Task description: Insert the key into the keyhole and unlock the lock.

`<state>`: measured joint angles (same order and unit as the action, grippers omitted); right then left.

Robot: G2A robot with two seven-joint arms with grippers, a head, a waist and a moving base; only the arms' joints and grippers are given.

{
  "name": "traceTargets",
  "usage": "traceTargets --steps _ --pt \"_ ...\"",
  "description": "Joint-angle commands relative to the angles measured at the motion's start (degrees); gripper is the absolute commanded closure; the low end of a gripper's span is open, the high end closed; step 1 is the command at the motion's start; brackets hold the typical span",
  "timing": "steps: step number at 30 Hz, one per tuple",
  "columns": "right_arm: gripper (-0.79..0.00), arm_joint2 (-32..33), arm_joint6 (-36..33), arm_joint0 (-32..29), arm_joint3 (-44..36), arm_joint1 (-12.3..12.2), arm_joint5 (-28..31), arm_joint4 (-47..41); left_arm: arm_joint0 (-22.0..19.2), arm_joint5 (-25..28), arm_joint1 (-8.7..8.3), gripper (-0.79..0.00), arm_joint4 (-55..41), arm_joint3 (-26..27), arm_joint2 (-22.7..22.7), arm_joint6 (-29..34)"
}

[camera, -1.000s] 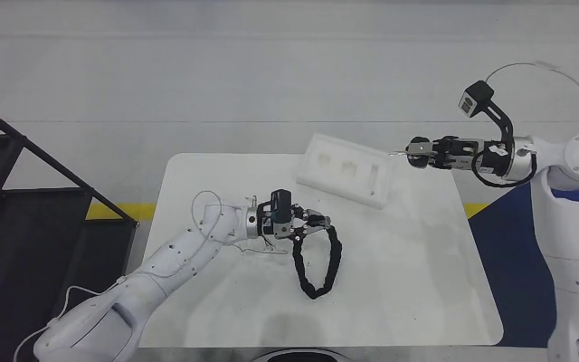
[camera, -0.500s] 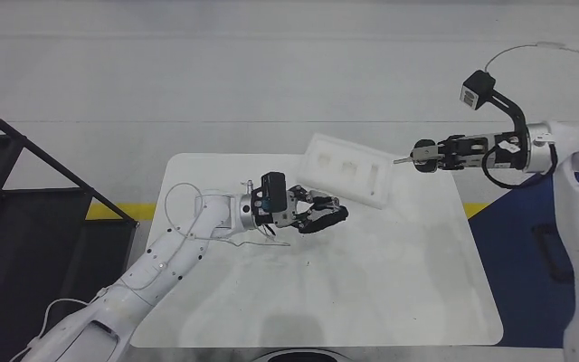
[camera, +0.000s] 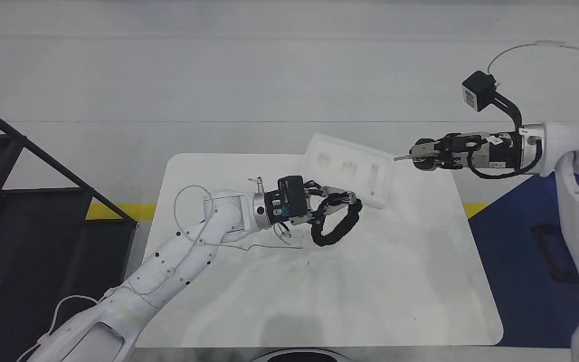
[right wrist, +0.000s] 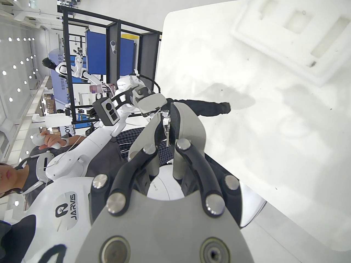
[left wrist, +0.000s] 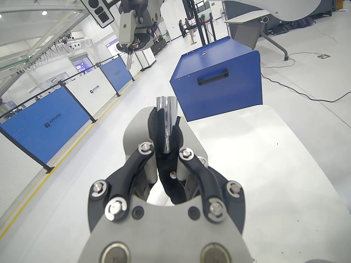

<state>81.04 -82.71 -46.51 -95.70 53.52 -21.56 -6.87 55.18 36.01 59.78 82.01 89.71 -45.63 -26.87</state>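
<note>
— While both arms hang in the air like this, we reckon alignment is the whole game; the left gripper (left wrist: 166, 127) is clamped on the lock (left wrist: 167, 182), its chrome cylinder (left wrist: 166, 116) poking out past the fingertips; the right gripper (left wrist: 131, 42) pinches the key (left wrist: 129, 60), blade sticking out; key and cylinder are well apart, so nothing's inserted yet.

— Agreed; what worries us is the grip on both sides; the key looks held by a small bit of its head, so if it meets the cylinder face off-centre it could pivot between the pads; and the cylinder might slide back through the left fingers once the key pushes on it.

— Plus the cable loop (camera: 353, 215); top view gives us that, dangling from the left gripper over the table (camera: 407, 290), near the foam tray (camera: 360, 152); if it swings, we'd guess it tugs the cylinder off line.

— What the left wrist view adds is cylinder tip and key facing each other, which top view flattens; the keyhole face is turned away from that camera, though, so we can't judge its rotation against the blade.
</note>
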Motion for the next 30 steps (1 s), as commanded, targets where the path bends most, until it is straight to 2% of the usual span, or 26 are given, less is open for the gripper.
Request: traceTargets --steps 1,4,24,26,30 --pt "0.000 0.0 0.1 -0.6 -1.0 -0.2 -0.1 -0.8 -0.8 -0.2 0.54 0.000 -0.4 -1.0 0.8 -0.2" --pt "0.000 0.0 0.1 -0.6 -1.0 -0.2 -0.1 -0.8 -1.7 -0.6 1.24 0.000 -0.3 -2.1 1.7 -0.4" --pt "0.000 0.0 0.1 -0.6 -1.0 -0.2 -0.1 -0.8 -1.7 -0.6 1.24 0.000 -0.3 -2.1 1.7 -0.4" --pt "0.000 -0.1 1.5 -1.0 -1.9 -0.1 1.2 -1.9 -1.7 -0.6 1.24 0.000 -0.3 -2.1 1.7 -0.4" --pt "0.000 -1.3 -1.9 0.8 -4.5 -0.5 3.0 -2.2 -0.7 -2.2 1.15 0.000 0.8 -1.5 1.0 1.0"
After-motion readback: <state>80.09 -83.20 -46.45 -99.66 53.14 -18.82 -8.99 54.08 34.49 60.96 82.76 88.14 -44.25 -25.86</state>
